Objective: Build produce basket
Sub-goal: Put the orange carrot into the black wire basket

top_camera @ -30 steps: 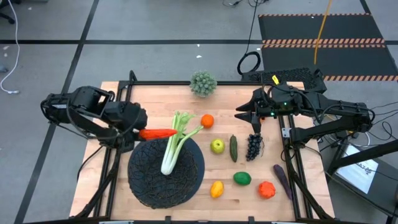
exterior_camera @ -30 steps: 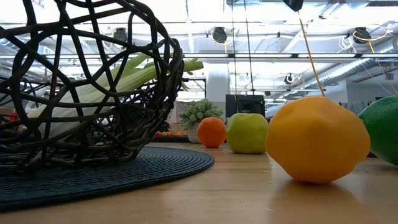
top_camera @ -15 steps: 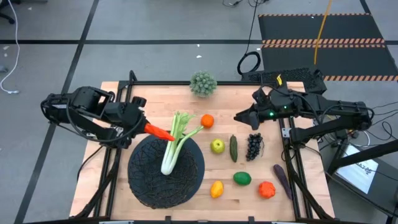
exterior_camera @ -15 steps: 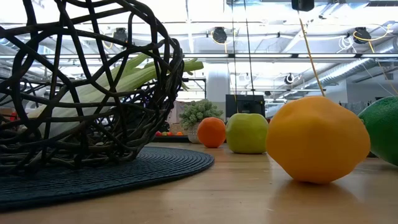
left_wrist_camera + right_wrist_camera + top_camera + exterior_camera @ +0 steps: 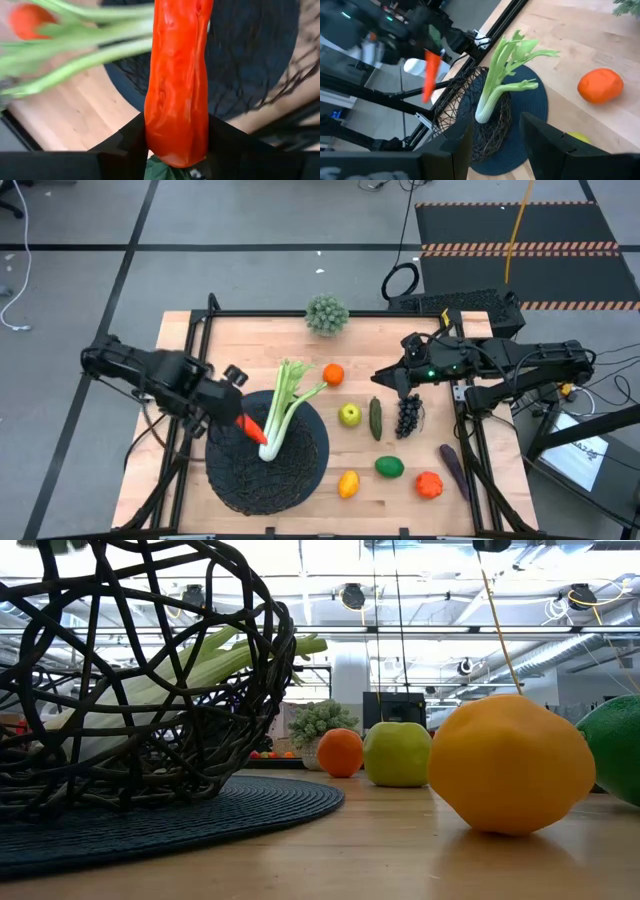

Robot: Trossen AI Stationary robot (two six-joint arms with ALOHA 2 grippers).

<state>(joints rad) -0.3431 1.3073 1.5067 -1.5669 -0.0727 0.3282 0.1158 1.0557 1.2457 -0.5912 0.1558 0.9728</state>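
Glossy carrot; woven basket

One basket — one celery stalk | one carrot | one orange | one green apple | one cucumber | one grape bunch | one lemon | one lime | one tomato | one spiky ball plant — two robot arms.
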